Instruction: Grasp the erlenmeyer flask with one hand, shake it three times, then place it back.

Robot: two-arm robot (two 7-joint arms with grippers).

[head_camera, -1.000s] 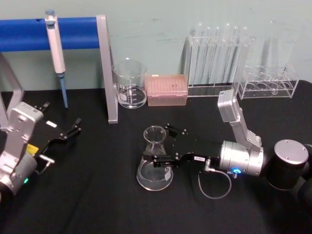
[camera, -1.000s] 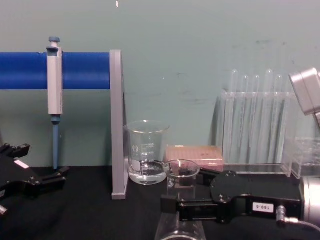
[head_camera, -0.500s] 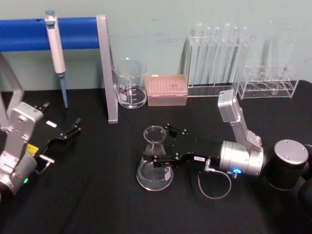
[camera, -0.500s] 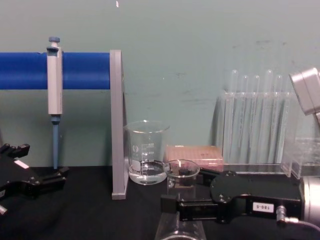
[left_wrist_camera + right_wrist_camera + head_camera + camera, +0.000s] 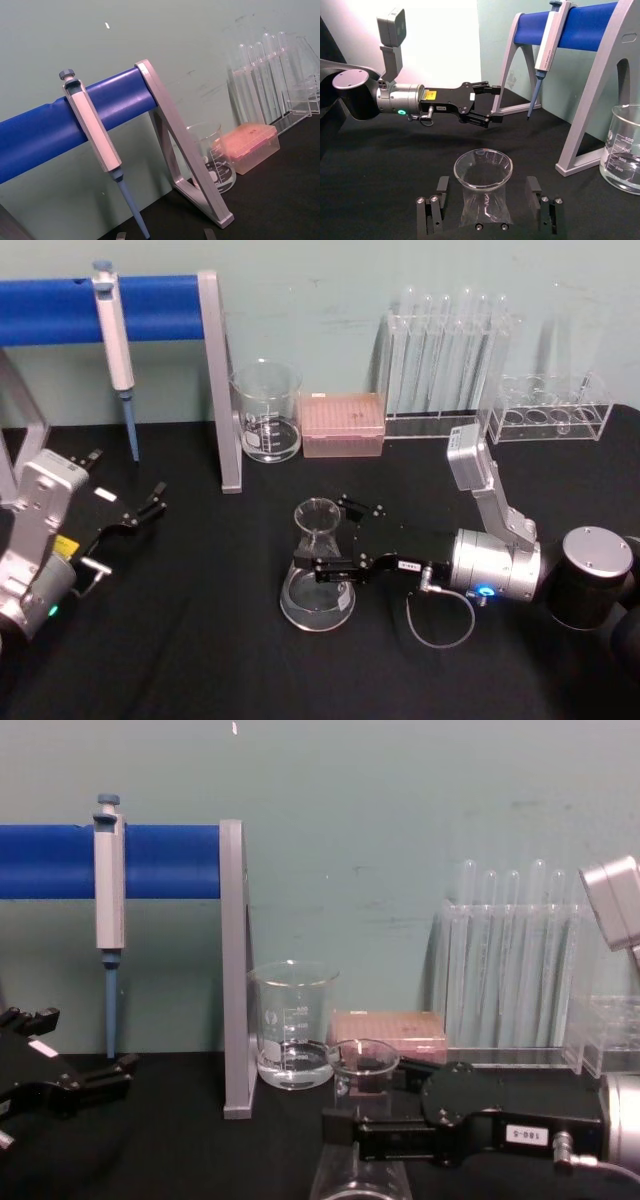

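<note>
Glass flask (image 5: 316, 595) is sitting on the table (image 5: 200, 640), right gripper (image 5: 333, 537) straddling its neck.
Head: left gripper (image 5: 128, 482) is idling, spread, far left. Right wrist: fingers (image 5: 442, 187) are resting clear of the glass, released; shaking looks either pending or finished.

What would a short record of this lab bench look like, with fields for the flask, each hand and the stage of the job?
erlenmeyer flask: upright on the black table
right hand: open, one jaw on each side of the flask's neck, gaps showing
left hand: open, far left, holding nothing
beaker: behind the flask, by the wall
stage: flask not yet gripped or lifted
</note>
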